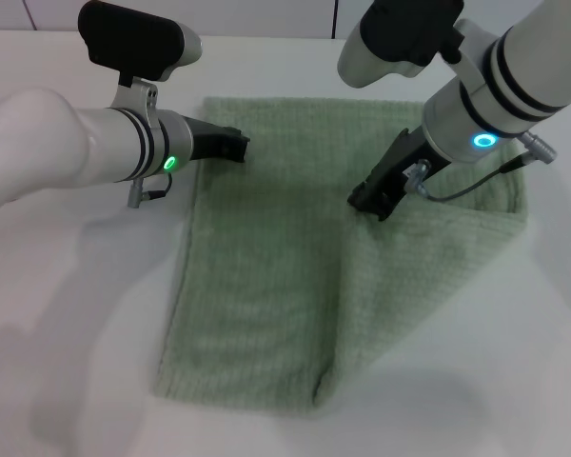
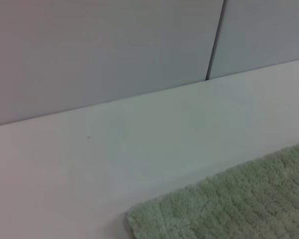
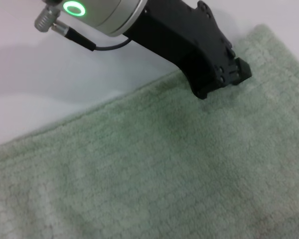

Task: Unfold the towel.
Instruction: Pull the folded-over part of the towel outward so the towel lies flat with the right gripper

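Observation:
The pale green towel (image 1: 266, 286) lies on the white table (image 1: 67, 333). Its left part is flat. Its right part is a lighter, doubled flap that runs in a slant from the right corner to the near edge. My left gripper (image 1: 236, 145) is low over the towel's far left part, with its black fingers together and nothing in them. It also shows in the right wrist view (image 3: 236, 72), tips at the towel (image 3: 164, 174). My right gripper (image 1: 371, 203) holds the inner edge of the flap up above the towel's middle. The left wrist view shows a towel corner (image 2: 239, 204) lying flat.
A pale wall with a dark seam (image 2: 214, 45) stands behind the table's far edge. Bare white table surrounds the towel on every side. A grey cable (image 1: 476, 186) hangs from the right wrist above the flap.

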### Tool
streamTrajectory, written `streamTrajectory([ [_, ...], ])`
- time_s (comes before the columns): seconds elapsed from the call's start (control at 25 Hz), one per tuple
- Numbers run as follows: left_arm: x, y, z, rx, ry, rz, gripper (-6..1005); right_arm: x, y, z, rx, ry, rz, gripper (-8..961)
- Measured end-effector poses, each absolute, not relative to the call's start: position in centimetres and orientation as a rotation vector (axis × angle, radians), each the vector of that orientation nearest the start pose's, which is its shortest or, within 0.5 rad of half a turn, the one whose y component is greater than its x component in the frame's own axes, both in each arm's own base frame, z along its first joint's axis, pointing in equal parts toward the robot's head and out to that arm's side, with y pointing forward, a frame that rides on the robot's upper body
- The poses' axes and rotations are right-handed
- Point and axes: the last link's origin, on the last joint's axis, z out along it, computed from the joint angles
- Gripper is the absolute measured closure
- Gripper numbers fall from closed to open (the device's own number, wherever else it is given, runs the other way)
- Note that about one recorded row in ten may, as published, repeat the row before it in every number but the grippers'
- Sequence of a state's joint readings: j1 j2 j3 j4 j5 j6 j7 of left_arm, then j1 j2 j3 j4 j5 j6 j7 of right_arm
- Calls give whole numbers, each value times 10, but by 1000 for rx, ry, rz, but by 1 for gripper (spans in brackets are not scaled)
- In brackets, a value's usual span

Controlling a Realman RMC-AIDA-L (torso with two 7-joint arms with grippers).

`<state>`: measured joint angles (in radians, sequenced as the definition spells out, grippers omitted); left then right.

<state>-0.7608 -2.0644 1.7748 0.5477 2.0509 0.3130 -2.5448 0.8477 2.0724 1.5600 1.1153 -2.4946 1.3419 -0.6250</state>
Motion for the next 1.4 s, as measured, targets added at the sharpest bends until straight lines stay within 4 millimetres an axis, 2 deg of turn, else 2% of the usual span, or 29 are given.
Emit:
streamTrajectory([
  [0.76, -232, 427, -90, -2171, -982, -66, 1001, 102, 372, -28, -2721, 441, -569, 935],
  [1.4, -232, 427, -89, -2172, -991, -67, 1001, 100, 357, -9, -2729, 465, -584, 934],
])
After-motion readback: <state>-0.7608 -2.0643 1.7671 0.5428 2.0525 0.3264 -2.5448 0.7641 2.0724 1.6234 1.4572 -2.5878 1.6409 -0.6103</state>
